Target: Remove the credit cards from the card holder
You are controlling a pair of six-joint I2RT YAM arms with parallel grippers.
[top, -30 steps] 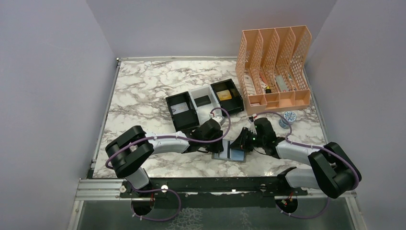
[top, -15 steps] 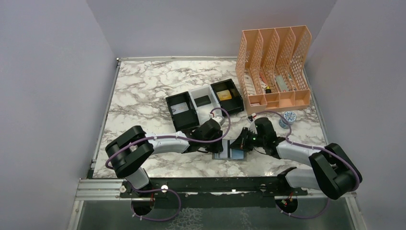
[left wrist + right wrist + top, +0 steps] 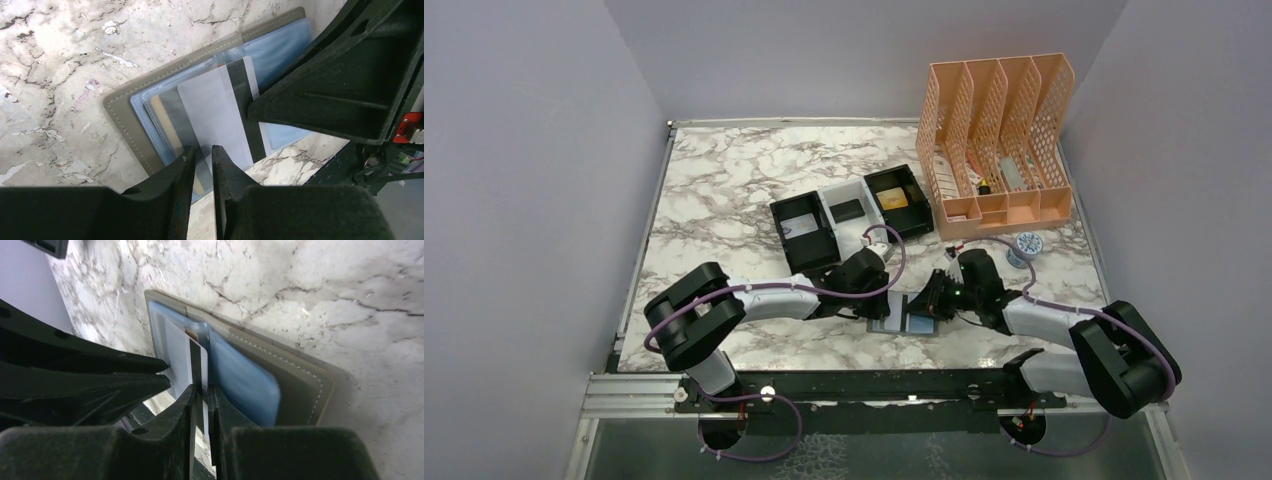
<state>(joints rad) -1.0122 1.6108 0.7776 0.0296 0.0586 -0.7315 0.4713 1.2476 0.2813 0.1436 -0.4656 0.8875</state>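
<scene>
While the striped card (image 3: pixel 215 115) sits only part-way out of its clear sleeve, you want a straight, flat pull along the card's long side, not a lift. Judged from these views, tilting it would jam the edge against the sleeve mouth or drag the whole card holder (image 3: pixel 909 322) along. The holder lies open on the marble worktop (image 3: pixel 724 190) at the lower centre of the overhead view, between your two arms, grey cover down and blue leaves up.

Your right hand (image 3: pixel 201 390) is slightly open around the card, which shows edge-on in the narrow slot between its fingers at the bottom centre of the right wrist view. Your left hand (image 3: pixel 202 152) has its fingers almost together, nipping the sleeve at the holder's near edge as far as I can tell, so it should serve as the anchor. A gold card (image 3: pixel 167 125) lies beneath in the same leaf. Both forearms reach low and inward, wrists pitched down, hands nearly tip to tip over the holder.
</scene>
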